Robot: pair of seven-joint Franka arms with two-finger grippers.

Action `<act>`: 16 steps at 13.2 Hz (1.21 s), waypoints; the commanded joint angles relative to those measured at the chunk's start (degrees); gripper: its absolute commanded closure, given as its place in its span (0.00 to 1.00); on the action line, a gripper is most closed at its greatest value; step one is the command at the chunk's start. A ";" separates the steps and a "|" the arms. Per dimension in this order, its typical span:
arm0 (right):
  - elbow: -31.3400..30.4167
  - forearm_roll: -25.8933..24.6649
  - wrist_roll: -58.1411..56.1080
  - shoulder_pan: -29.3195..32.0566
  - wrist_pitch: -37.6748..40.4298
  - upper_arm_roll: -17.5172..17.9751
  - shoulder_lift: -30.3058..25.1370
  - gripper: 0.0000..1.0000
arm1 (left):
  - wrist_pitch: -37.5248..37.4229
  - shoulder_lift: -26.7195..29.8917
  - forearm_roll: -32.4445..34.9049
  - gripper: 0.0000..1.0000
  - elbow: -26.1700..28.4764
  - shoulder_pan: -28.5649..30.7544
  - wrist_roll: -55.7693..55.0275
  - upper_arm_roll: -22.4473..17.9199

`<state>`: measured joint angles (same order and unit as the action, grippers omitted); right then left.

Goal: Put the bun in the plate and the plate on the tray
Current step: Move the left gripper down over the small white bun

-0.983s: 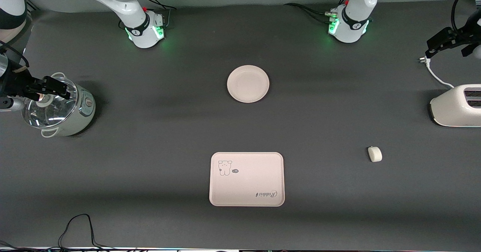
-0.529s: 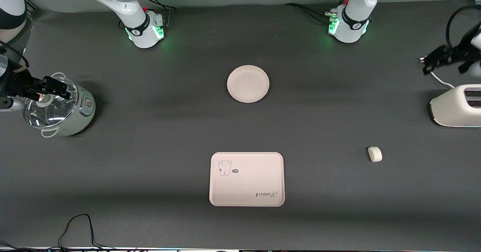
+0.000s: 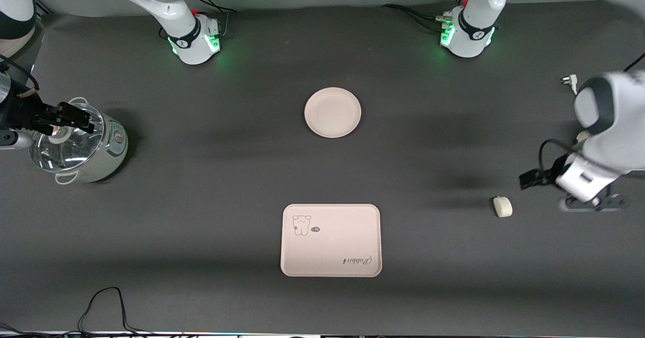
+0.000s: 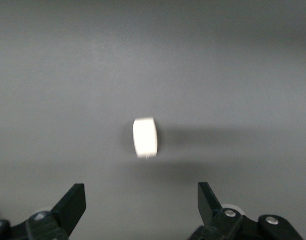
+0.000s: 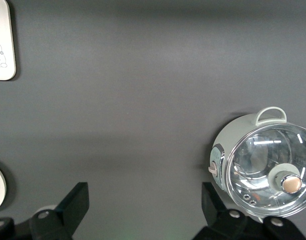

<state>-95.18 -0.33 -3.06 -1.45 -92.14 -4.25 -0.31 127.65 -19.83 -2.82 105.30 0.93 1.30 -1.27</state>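
Nearest the front camera lay the tray [image 3: 331,240], flat on the table with its cartoon animal and "Rabbit" script showing and nothing on it.

A little farther from the camera, toward the left arm's end of the table, the bun [image 3: 502,206] rested on the dark cloth, well apart from the tray. The left gripper [image 3: 592,203] hung over the table just beside the bun, on the side toward that end of the table. In the left wrist view its fingers [image 4: 73,202] stood wide apart and empty, with the bun [image 4: 145,137] ahead of the gap between them and not yet enclosed.

Farther still sat the plate [image 3: 332,112], empty, midway between the two arms' bases. Toward the right arm's end of the table stood a small cooker with a glass lid [image 3: 75,142]. The right gripper [image 3: 65,117] waited over that lid, and the right wrist view showed its jaws spread wide and holding nothing.

The step in hand seemed to be the approach to the bun, the first of the task. The next move would call for centring the open fingers over the bun, lowering until they straddled it, and closing gently, since it is small and probably soft.
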 commanded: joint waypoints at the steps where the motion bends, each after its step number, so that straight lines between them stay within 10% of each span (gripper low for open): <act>1: 0.00 -0.46 -0.01 0.40 -0.05 0.29 -0.31 0.00 | 8.55 -7.73 -1.92 0.00 -1.33 -0.67 -0.94 -0.40; 5: 0.00 -0.38 -0.01 0.40 -0.05 0.29 -0.31 0.00 | 20.97 -16.63 -1.05 0.00 -1.15 -1.37 -2.88 -0.40; 16: 0.00 -0.46 -0.01 0.31 -0.58 0.38 0.13 0.00 | 17.64 -16.73 -0.09 0.20 0.08 -2.08 -5.96 -0.40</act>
<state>-95.19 -0.33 -3.06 -1.45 -92.18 -4.24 -0.21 147.06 -37.42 -3.71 104.94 -0.40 -4.27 -1.02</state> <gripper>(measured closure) 0.000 0.163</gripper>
